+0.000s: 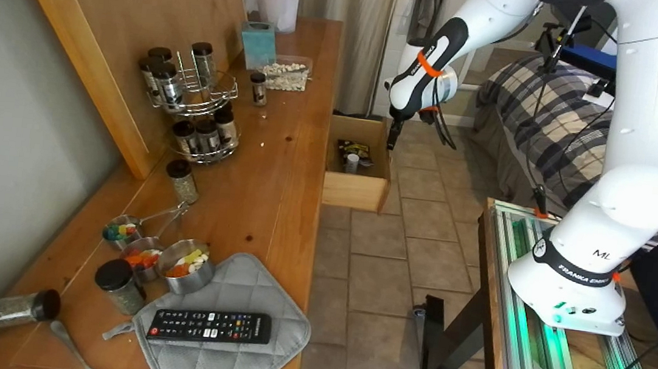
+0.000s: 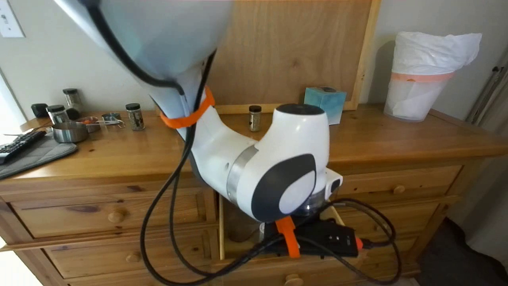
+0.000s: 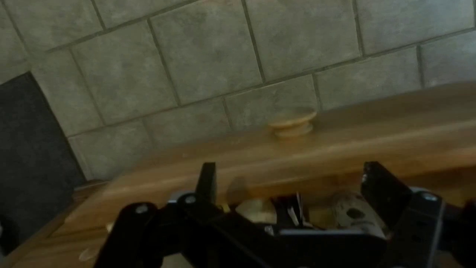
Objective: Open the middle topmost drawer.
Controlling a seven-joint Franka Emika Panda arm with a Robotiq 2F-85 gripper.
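Observation:
The drawer (image 1: 355,189) is a light-brown wooden box standing pulled out from the dresser, with small dark items and a white cylinder inside. In an exterior view its left side and front edge (image 2: 238,260) show below the arm. Its round knob (image 2: 293,280) also shows in the wrist view (image 3: 292,124), on the outer face of the drawer front (image 3: 342,137). My gripper (image 1: 393,139) points down at the drawer's front edge. In the wrist view its fingers (image 3: 290,171) are wide apart with nothing held between them. Whether a finger touches the drawer front cannot be told.
The dresser top (image 1: 287,174) bears a spice rack (image 1: 197,103), a tissue box (image 1: 258,45), measuring cups (image 1: 186,267) and a remote (image 1: 209,325). Closed drawers (image 2: 115,216) flank the open one. Black cables (image 2: 178,167) hang from the arm. A bed (image 1: 543,121) stands behind.

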